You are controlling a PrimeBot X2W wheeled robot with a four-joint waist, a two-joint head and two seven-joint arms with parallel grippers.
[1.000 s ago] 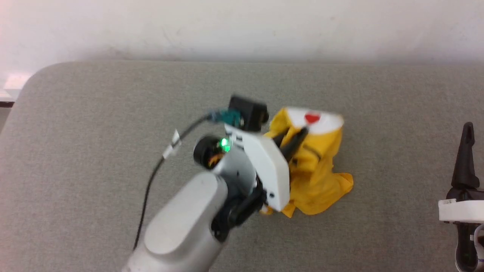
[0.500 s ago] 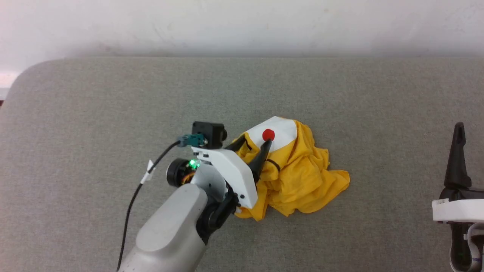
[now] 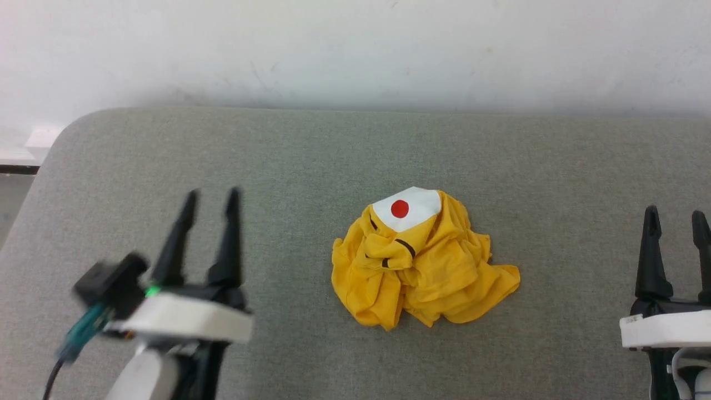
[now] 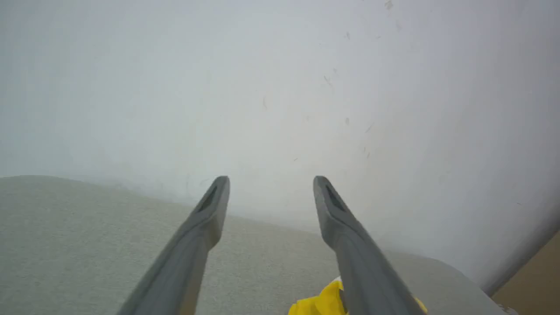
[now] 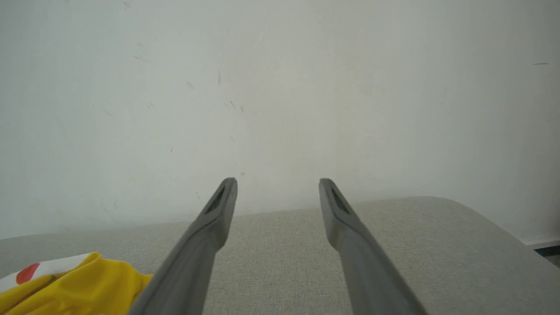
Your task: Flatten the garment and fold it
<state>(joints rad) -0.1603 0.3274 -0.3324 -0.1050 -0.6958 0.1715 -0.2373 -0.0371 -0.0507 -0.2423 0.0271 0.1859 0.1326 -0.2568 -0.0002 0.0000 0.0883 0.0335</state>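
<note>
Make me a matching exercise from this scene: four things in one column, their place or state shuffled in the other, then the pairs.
1. garment
2. left gripper
3. right gripper
4. red spot

A. open, lower right of the head view
B. crumpled heap on the grey surface
C. on the white patch
D. open, lower left of the head view

Pairs: 1-B, 2-D, 3-A, 4-C

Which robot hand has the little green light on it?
The left gripper: a green light glows at its base. The right gripper has a plain white base.

Crumpled yellow garment [image 3: 425, 266], white patch uppermost
</note>
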